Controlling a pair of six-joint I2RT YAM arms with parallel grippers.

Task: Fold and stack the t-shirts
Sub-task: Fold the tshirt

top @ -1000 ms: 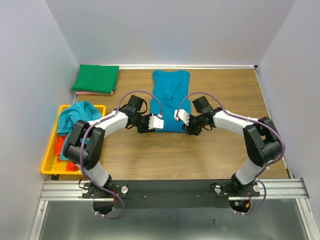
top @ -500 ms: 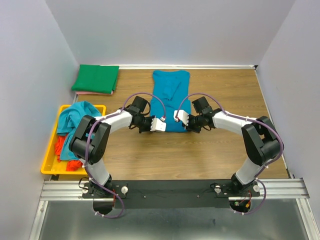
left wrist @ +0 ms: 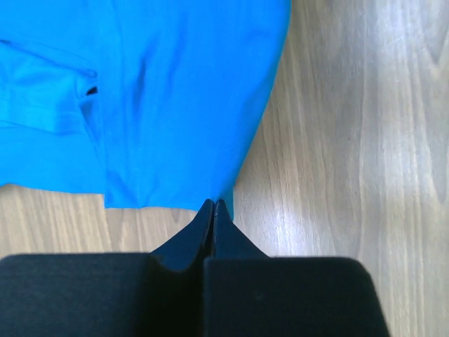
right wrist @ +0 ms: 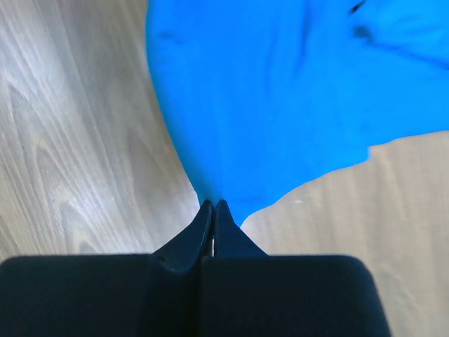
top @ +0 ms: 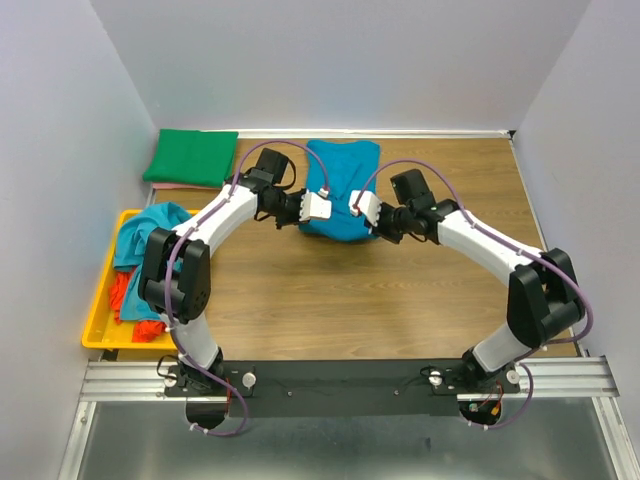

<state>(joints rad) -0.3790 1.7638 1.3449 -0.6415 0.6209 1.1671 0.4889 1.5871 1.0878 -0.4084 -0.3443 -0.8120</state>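
Since blue shirt (left wrist: 175,91) soft, light, limp: will sag and drape, no stiffness. Left gripper (left wrist: 213,205), right gripper (right wrist: 212,205) each clenched on hem corner. Corners best hold; thin pinch may slip.

**Colleague:** What sort of place are you driving in?

**Me:** A robotics lab cell, I'd say. Plain pale wall panels (top: 340,60) box in the brown wood-grain tabletop (top: 350,300) from nine o'clock round through twelve to three. At six o'clock I see slotted silver aluminium rails (top: 120,378) carrying a flat black mounting plate (top: 340,390), with the black-and-white left arm (top: 222,218) and right arm (top: 480,240) bolted on.
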